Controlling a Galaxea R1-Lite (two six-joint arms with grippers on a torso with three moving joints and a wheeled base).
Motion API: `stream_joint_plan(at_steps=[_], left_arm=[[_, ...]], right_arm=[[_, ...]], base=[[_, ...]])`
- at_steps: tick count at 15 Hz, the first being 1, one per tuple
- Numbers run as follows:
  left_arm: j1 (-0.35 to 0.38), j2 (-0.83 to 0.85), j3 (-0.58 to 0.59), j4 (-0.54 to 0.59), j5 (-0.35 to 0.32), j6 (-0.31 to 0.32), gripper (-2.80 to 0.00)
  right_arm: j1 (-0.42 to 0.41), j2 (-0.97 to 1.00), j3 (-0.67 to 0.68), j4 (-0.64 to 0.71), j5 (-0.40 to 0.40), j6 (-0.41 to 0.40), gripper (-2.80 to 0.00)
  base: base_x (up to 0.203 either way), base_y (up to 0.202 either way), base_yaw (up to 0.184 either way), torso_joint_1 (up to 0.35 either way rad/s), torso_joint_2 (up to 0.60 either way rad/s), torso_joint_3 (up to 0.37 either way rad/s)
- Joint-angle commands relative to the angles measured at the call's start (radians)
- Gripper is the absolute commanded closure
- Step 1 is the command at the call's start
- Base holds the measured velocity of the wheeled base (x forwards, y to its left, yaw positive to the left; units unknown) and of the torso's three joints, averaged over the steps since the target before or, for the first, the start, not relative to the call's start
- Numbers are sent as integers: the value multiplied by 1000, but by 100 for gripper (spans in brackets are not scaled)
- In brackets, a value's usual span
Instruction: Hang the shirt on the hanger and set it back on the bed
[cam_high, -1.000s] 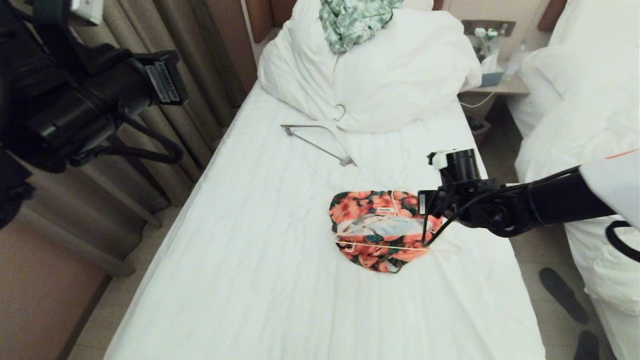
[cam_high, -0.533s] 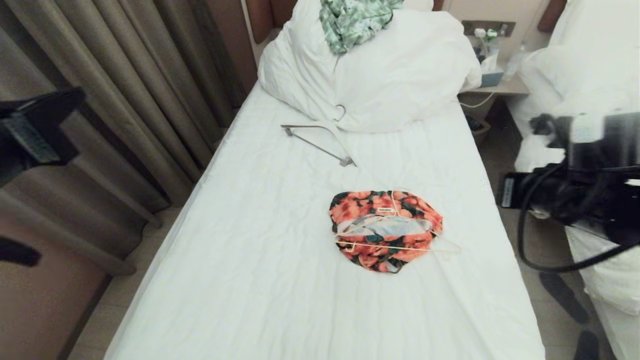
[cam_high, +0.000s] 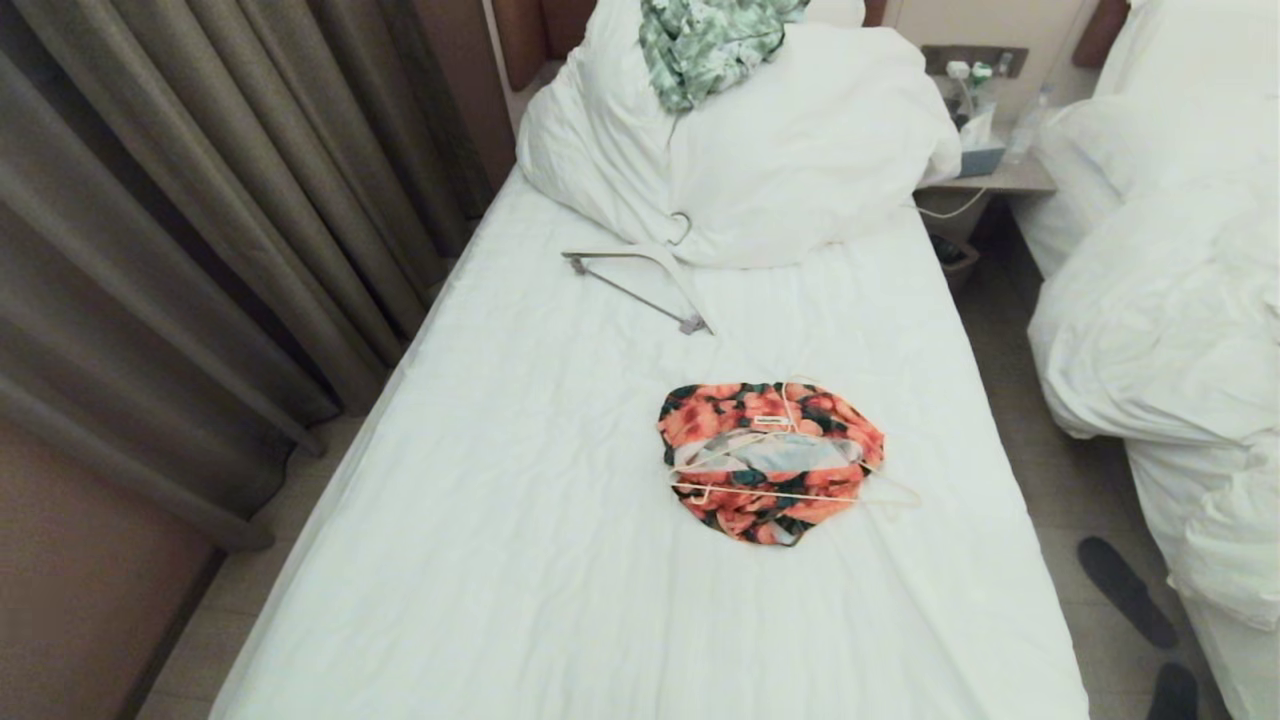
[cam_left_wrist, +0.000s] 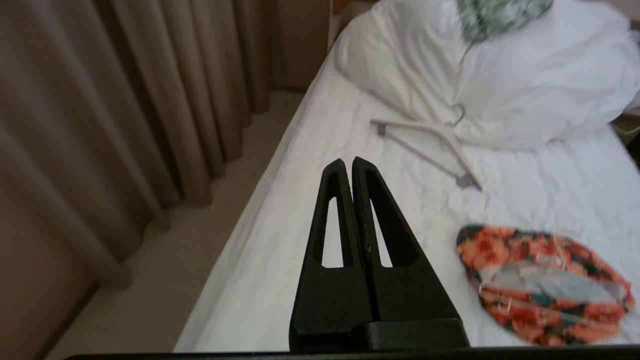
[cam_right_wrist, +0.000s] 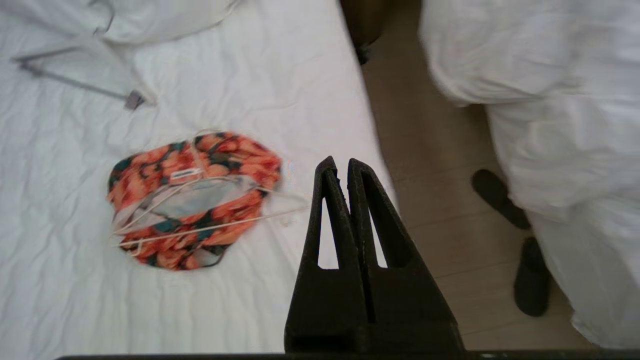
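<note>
Shirt (cam_high: 770, 462) bunched mid-bed (cam_high: 500, 560) with hanger (cam_high: 800, 490) tangled on top, seemingly not threaded. Left gripper (cam_left_wrist: 347, 165) and right gripper (cam_right_wrist: 337, 165): jaws shut, empty. Best to spread collar flat before threading.

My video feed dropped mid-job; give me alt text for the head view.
A floral shirt lies bunched on the bed, a thin cream hanger tangled on top of it. A thicker white hanger lies near the duvet heap; neither arm is in view.
</note>
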Motion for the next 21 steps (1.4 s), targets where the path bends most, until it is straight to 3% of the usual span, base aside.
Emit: stream_joint_plan(at_steps=[1, 5, 8, 12, 15, 17, 19, 21], left_arm=[[37, -165, 96, 26, -10, -11, 0], [42, -282, 242, 33, -25, -9, 0], [45, -359, 346, 35, -78, -1, 0], [45, -464, 452, 98, -108, 91, 0], [45, -463, 493, 110, -112, 122, 0], [45, -463, 519, 104, -119, 173, 0], [45, -463, 519, 112, -140, 177, 0], [45, -463, 528, 121, -201, 177, 0]], right_arm=[[-44, -193, 46, 23, -3, 2, 0], [-172, -334, 110, 145, 0, 4, 0], [-191, -412, 197, 156, 3, 1, 0], [-238, -530, 318, 157, 18, -35, 0], [-236, -611, 428, 154, 103, -45, 0], [-221, -677, 469, 154, 250, -72, 0], [-216, -762, 503, 155, 399, -118, 0], [-215, -833, 555, 149, 477, -172, 0]], base=[[0, 0, 0, 0, 0, 0], [0, 0, 0, 0, 0, 0], [0, 0, 0, 0, 0, 0], [0, 0, 0, 0, 0, 0], [0, 0, 0, 0, 0, 0], [0, 0, 0, 0, 0, 0], [0, 0, 0, 0, 0, 0], [0, 0, 0, 0, 0, 0]])
